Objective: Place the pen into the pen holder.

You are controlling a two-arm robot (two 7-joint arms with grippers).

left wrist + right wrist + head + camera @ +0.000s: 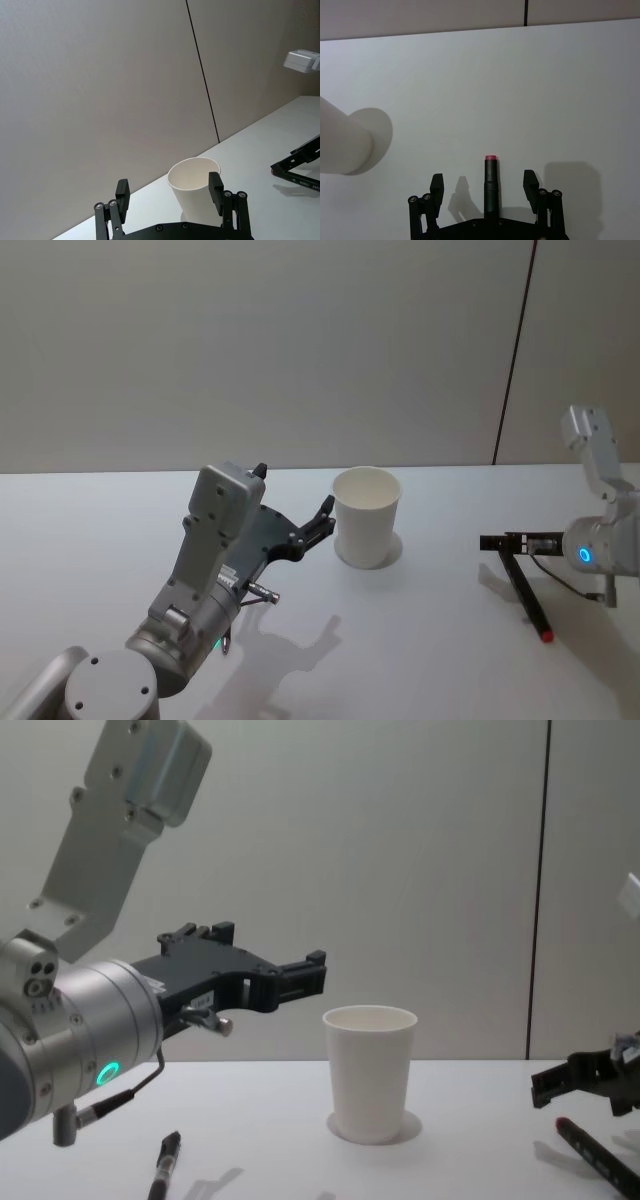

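Observation:
The pen holder, a white paper cup (366, 515) (369, 1070) (192, 192) (342, 145), stands upright mid-table. A black pen with a red end (527, 595) (491, 187) (598, 1158) lies flat on the table to its right. My right gripper (518, 543) (483, 182) (575, 1082) hovers low over that pen, open, one finger on each side and not touching it. My left gripper (298, 495) (169, 192) (312, 972) is raised just left of the cup, open and holding nothing. In the chest view a second dark pen (165, 1165) lies at the near left.
The white table (440, 660) runs back to a plain grey wall with a dark vertical seam (515, 350). My left arm's bulky wrist (215, 540) hangs over the near-left part of the table.

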